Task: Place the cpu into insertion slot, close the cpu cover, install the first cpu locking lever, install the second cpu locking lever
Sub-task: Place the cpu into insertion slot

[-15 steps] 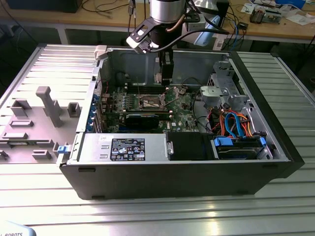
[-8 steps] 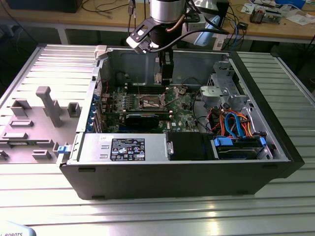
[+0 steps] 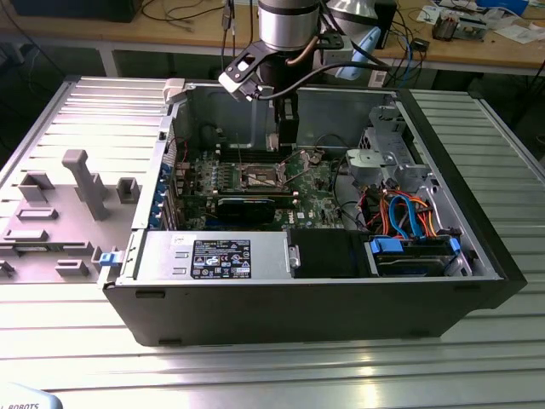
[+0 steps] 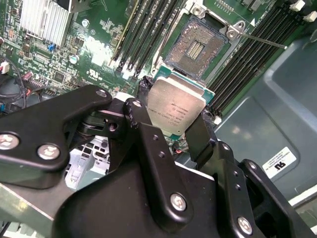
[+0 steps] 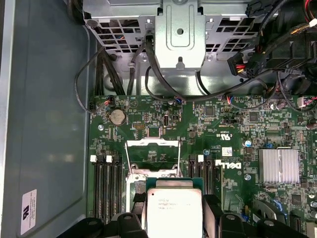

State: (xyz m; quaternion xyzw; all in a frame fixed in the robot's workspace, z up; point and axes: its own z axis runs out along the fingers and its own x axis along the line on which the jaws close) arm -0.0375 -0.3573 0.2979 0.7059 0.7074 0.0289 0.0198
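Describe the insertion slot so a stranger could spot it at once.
Inside the open computer case, find the green motherboard. The insertion slot is the socket at its middle, between two banks of memory slots. Unlike those long narrow slots, it is square, silver-rimmed, dark-centred.

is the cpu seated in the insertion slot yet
No, in the second wrist view the cpu is gripped in the hand, apart from the insertion slot, whose contact field lies bare.

The cpu (image 4: 176, 106) is held in the gripper (image 4: 171, 130) over the motherboard (image 4: 99, 69), near the insertion slot (image 4: 195, 47), inside the computer case (image 3: 324, 294).
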